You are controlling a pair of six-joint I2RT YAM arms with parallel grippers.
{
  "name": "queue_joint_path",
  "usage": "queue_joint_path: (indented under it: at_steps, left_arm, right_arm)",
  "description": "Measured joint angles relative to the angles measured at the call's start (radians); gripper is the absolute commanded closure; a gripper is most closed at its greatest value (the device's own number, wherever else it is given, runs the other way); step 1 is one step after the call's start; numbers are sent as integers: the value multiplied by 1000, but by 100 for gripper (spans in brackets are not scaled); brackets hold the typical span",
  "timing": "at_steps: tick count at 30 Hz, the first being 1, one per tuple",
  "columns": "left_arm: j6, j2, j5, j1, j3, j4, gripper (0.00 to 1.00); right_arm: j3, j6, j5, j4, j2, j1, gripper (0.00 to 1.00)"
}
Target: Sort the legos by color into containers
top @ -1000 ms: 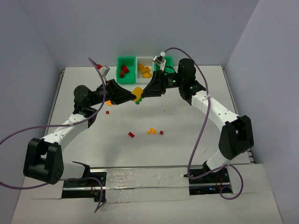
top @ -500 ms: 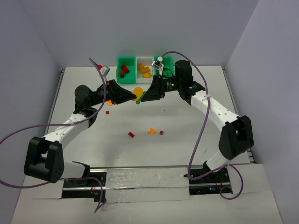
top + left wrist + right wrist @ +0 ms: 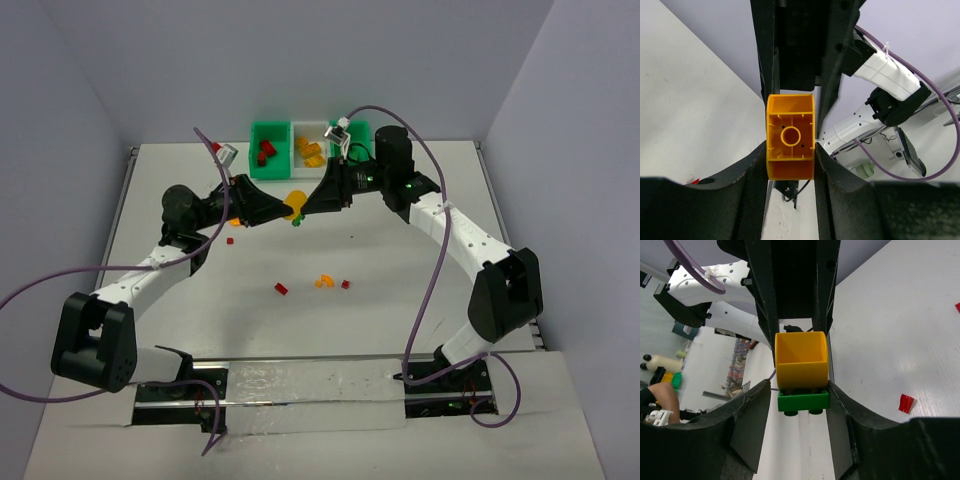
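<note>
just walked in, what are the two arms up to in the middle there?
Both arms meet mid-table on one stacked piece. The left hand is clamped on a yellow block; the right hand appears to grip the green brick attached to it, likely to pull them apart. Red bricks sit in the left green bin, orange ones in the white bin. A few loose bricks lie on the table.

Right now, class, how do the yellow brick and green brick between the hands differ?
The yellow brick is tall and hollow; the green brick is low and flat. In the right wrist view, the yellow brick sits above the green brick. Both are joined, inside the right hand.
</note>
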Motion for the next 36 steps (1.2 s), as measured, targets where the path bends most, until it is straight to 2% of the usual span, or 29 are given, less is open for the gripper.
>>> queue_joint_path:
  at_steps: [2, 5, 7, 12, 18, 23, 26, 30, 33, 36]
  left_arm:
    - [0, 0, 3, -1, 0, 3, 100]
    - [3, 0, 10, -1, 0, 3, 100]
    - [4, 0, 14, 1, 0, 3, 100]
    - [4, 10, 49, 24, 9, 3, 100]
    - [-16, 52, 16, 169, 97, 3, 100]
    - [73, 55, 4, 199, 186, -58, 100]
    - [243, 45, -23, 198, 243, -238, 100]
    - [508, 43, -123, 197, 317, -532, 100]
    - [669, 43, -200, 198, 337, -704, 100]
    - [769, 45, -246, 198, 338, -818, 100]
  right_arm:
    - [0, -13, 6, -11, 0, 0, 71]
    - [8, -47, 6, -47, 0, 0, 91]
    - [17, -75, 6, -79, 0, 1, 96]
    - [41, -184, 25, -176, 0, 11, 100]
    - [41, -343, 30, -368, -3, 13, 100]
    - [45, -409, 82, -442, -1, -27, 100]
    - [118, -430, 203, -475, 42, -106, 100]
    - [252, -476, 485, -441, 138, -198, 100]
    - [310, -521, 703, -379, 208, -212, 100]
    - [468, -556, 843, -346, 356, -204, 100]
